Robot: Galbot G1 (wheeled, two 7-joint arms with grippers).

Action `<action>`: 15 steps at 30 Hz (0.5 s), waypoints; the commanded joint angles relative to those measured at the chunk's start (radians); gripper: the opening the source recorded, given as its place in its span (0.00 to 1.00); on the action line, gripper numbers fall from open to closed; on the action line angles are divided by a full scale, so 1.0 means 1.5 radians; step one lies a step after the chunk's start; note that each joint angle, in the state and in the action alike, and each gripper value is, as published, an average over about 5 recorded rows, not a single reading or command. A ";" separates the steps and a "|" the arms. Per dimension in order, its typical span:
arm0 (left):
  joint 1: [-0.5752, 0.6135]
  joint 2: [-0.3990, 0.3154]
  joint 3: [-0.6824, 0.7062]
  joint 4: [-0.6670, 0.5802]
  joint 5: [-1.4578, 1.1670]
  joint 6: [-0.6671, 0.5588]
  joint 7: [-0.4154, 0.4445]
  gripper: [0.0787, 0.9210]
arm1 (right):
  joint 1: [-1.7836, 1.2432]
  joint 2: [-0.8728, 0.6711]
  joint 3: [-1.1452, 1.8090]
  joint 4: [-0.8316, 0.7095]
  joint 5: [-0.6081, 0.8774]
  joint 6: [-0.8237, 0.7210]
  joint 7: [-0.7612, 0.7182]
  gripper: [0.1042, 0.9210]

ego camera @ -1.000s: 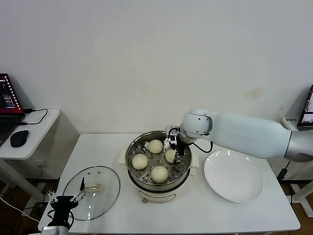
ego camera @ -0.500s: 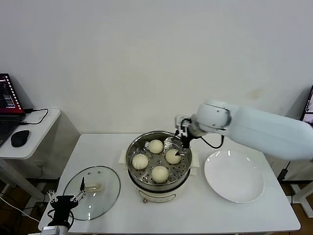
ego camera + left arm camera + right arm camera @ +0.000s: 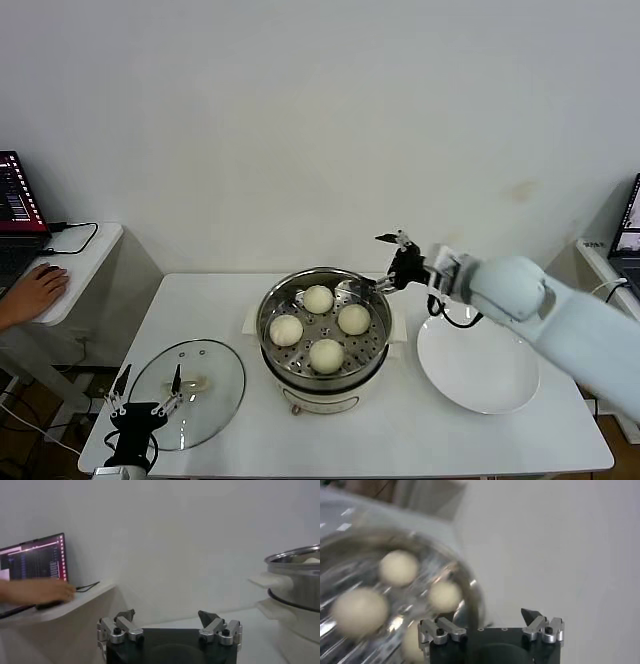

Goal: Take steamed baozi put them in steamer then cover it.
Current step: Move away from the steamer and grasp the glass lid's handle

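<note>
The steamer (image 3: 268, 312) stands mid-table, uncovered, with several cream-white baozi (image 3: 353, 319) on its perforated tray. My right gripper (image 3: 384, 262) is open and empty, just above and beyond the pot's right rim. In the right wrist view the gripper (image 3: 487, 616) hangs beside the pot's rim (image 3: 470, 600), with baozi (image 3: 398, 567) inside. The glass cover (image 3: 215, 365) lies flat on the table at front left, its cream handle (image 3: 195, 383) up. My left gripper (image 3: 149, 385) is open and empty at the cover's near edge. The left wrist view shows the left gripper (image 3: 166, 616) open and the steamer (image 3: 297, 575) off to one side.
An empty white plate (image 3: 478, 362) lies right of the steamer. A side table at the left holds a laptop (image 3: 12, 200), and a person's hand (image 3: 30, 293) rests there. The white wall is close behind the table.
My right gripper has let go of a baozi in the steamer, lifted out and drawn back to the right, beyond the rim. A person's hand has come onto the side table.
</note>
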 commanded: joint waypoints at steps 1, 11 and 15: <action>0.001 0.000 0.008 0.009 -0.001 -0.002 -0.013 0.88 | -0.652 0.231 0.636 -0.003 -0.181 0.270 0.038 0.88; -0.018 0.024 0.007 0.035 0.122 -0.002 -0.052 0.88 | -0.749 0.489 0.783 0.013 -0.225 0.302 0.007 0.88; -0.019 0.040 -0.011 0.054 0.278 -0.002 -0.070 0.88 | -0.786 0.526 0.801 0.031 -0.232 0.295 0.014 0.88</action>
